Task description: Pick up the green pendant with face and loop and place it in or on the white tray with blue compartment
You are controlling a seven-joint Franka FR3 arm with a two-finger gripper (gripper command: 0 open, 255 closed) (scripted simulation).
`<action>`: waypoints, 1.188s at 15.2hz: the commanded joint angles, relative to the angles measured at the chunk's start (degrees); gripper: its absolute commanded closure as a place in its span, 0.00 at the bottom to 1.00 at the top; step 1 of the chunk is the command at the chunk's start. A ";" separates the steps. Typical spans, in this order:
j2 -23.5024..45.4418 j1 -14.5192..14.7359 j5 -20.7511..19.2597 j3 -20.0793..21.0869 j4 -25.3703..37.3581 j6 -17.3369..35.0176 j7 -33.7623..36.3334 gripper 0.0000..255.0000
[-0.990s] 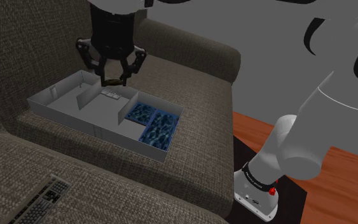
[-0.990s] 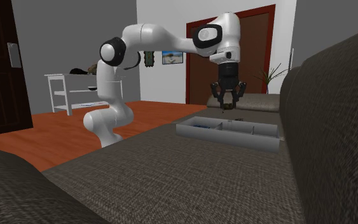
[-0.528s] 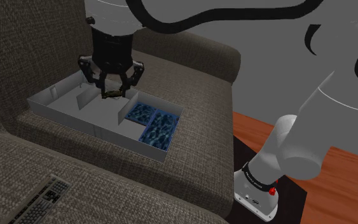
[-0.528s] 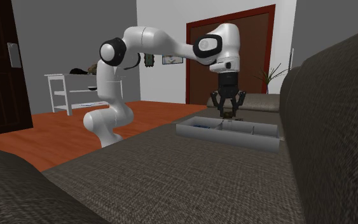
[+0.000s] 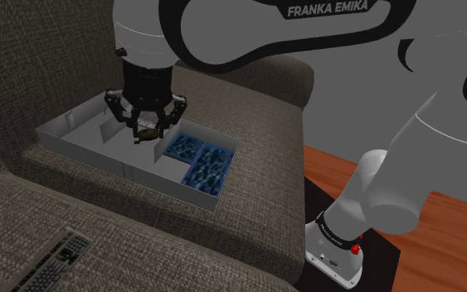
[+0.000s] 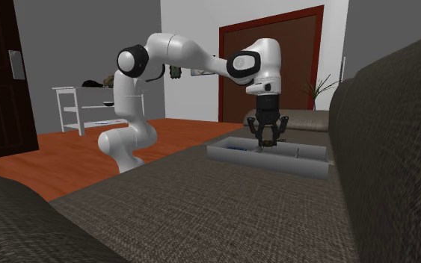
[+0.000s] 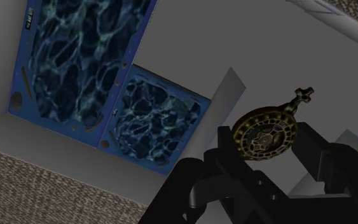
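Note:
A round, dark greenish-bronze pendant (image 7: 265,132) with a small loop at its rim is clasped between my black fingers (image 7: 229,151). My gripper (image 5: 147,131) is shut on it and hangs low inside the grey-white tray (image 5: 57,138), over the middle section beside a divider. The tray's blue patterned compartment (image 5: 198,162) lies just to the shoulder view's right of the gripper. In the second exterior view the gripper (image 6: 265,142) dips to the tray's (image 6: 272,161) rim. In the wrist view the blue compartment (image 7: 88,57) lies beyond the pendant.
The tray rests on a brown fabric sofa seat (image 5: 248,158), with the backrest (image 5: 24,50) behind it. A dark keyboard (image 5: 53,261) lies on the nearer cushion. An orange wooden floor (image 5: 439,240) and the robot's base (image 5: 339,249) are at the shoulder view's right.
The gripper has come straight down with the pendant, from well above the tray to just inside its walls. It has stayed shut on the pendant.

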 commanded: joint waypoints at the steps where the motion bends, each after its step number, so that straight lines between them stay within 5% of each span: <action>1: 0.19 0.01 0.02 0.01 -0.28 0.20 0.01 1.00; 5: 0.19 0.01 0.02 0.01 -0.28 0.20 0.01 1.00; 6: 0.30 0.04 -0.04 0.03 -0.31 0.31 0.09 0.00; 11: 0.19 0.01 0.02 0.01 -0.28 0.20 0.01 0.00; 15: -0.33 0.25 0.40 0.25 6.39 -6.94 -0.29 0.00; 18: -0.33 0.25 0.40 0.25 6.39 -6.94 -0.29 0.00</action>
